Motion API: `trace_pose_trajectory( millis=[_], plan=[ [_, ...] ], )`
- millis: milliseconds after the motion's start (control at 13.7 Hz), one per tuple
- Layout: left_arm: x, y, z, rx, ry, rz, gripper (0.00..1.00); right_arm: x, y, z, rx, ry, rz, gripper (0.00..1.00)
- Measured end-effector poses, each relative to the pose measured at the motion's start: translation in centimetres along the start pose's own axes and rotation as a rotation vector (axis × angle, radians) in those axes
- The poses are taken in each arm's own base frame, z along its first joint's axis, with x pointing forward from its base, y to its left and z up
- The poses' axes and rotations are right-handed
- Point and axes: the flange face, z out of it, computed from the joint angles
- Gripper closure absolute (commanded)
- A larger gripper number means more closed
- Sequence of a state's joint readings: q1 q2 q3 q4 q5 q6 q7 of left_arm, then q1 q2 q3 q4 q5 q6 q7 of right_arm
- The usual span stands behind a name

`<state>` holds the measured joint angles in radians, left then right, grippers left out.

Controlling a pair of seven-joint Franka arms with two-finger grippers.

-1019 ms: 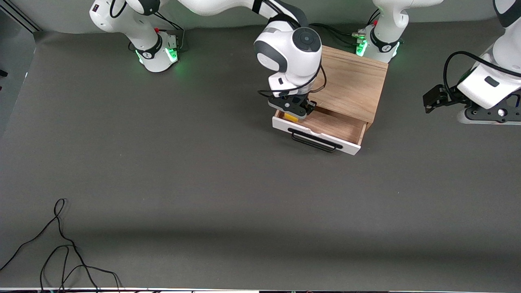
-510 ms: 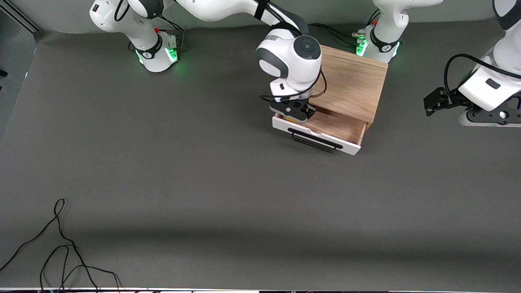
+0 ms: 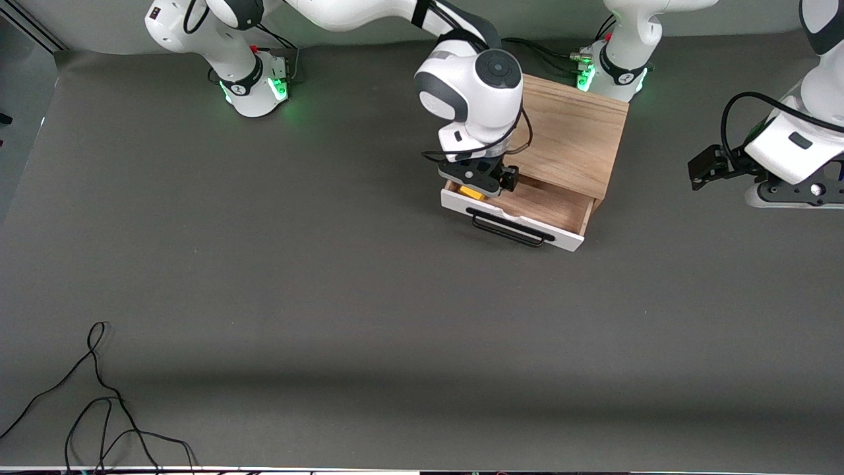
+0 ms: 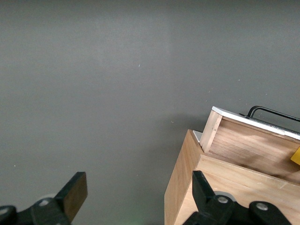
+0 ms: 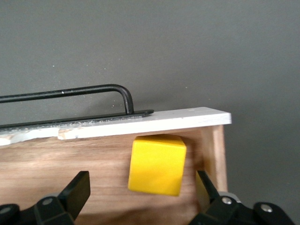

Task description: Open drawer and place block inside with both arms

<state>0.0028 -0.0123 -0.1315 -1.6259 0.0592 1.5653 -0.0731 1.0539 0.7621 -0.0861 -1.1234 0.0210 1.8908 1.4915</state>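
Note:
The drawer [image 3: 521, 206] stands pulled out of the oak-coloured box [image 3: 568, 132], white front panel and black wire handle [image 3: 508, 229] toward the front camera. The yellow block [image 3: 473, 192] lies on the drawer floor in the corner at the right arm's end, against the front panel. My right gripper [image 3: 480, 181] hangs just above it, open; in the right wrist view the block [image 5: 157, 164] lies free between the fingers of the right gripper [image 5: 143, 185]. My left gripper [image 3: 788, 188] waits open over the table beside the box, with nothing between its fingers [image 4: 77, 190].
In the left wrist view the box's side wall [image 4: 180, 187] and the open drawer [image 4: 253, 145] show, with a sliver of the block [image 4: 296, 155]. A loose black cable [image 3: 99, 396] lies on the grey mat near the front camera, at the right arm's end.
My right gripper opened and drew slightly toward the box; the block now lies free. The left arm drifted a little.

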Motion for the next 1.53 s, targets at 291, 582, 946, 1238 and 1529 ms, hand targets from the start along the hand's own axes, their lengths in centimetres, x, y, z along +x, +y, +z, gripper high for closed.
trace_pose_trajectory(
  millis=[291, 582, 946, 1238, 1529],
  plan=[
    [0.1, -0.2, 0.1, -0.011, 0.005, -0.006, 0.0, 3.2, 2.5, -9.3, 0.003, -0.003, 0.045, 0.0],
    [0.2, -0.5, 0.1, -0.035, 0.007, -0.014, 0.0, 13.1, 8.8, -17.8, 0.016, -0.039, 0.049, 0.0],
    [0.3, -0.8, -1.0, -0.041, 0.029, -0.015, 0.0, 24.9, 22.0, -23.6, 0.026, -0.089, -0.122, 0.0],
    [0.1, -1.2, -2.6, -0.042, 0.049, -0.017, 0.0, 32.3, 32.7, -26.0, 0.0, -0.094, -0.313, 0.0],
    [0.0, -1.2, -2.7, -0.042, 0.039, -0.011, 0.0, 39.4, 41.1, -25.7, -0.002, -0.11, -0.43, 0.0]
  ],
)
